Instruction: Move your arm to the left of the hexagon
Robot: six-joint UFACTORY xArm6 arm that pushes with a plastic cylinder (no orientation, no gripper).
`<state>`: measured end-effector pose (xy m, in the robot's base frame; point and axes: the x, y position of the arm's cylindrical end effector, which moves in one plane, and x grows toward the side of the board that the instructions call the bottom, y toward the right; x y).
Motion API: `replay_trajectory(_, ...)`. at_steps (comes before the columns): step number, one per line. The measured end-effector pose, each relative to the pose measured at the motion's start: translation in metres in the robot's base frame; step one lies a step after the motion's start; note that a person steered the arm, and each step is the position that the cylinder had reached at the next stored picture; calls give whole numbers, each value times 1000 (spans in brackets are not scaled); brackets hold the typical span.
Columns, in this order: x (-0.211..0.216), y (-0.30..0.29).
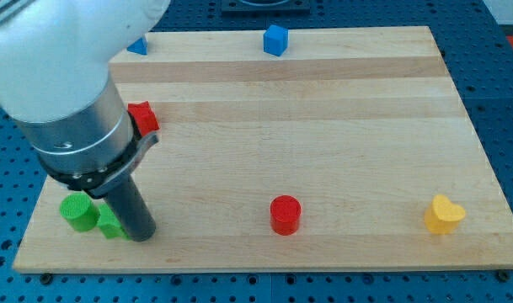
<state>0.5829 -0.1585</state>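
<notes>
My tip (141,236) rests on the counter (323,126) — touching a green block (110,224), beside the green hexagon (77,211); no gripper in sight.

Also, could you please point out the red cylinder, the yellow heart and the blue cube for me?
red cylinder (285,207): camera view, on its round top face.
yellow heart (444,211): camera view, on its top face.
blue cube (275,39): camera view, on its front face.

I see a pale wooden board (323,126) with lengthwise grain bands, lit evenly. Around it, from 3 o'clock through 6 to 9 o'clock, lies a blue perforated surface (500,101). Something dark sits at 12 o'clock.
</notes>
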Motion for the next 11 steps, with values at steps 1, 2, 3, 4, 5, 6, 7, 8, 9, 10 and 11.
replay_trajectory(1,0,-8)
replay_trajectory(2,-1,-10)
replay_trajectory(3,-1,-11)
replay_trajectory(4,-1,-11)
replay_trajectory(5,-8,-5)
replay_trajectory(6,-49,16)
replay_trajectory(7,-102,20)
replay_trajectory(8,-125,-32)
replay_trajectory(9,-134,-106)
replay_trajectory(10,-167,-146)
replay_trajectory(11,-193,-137)
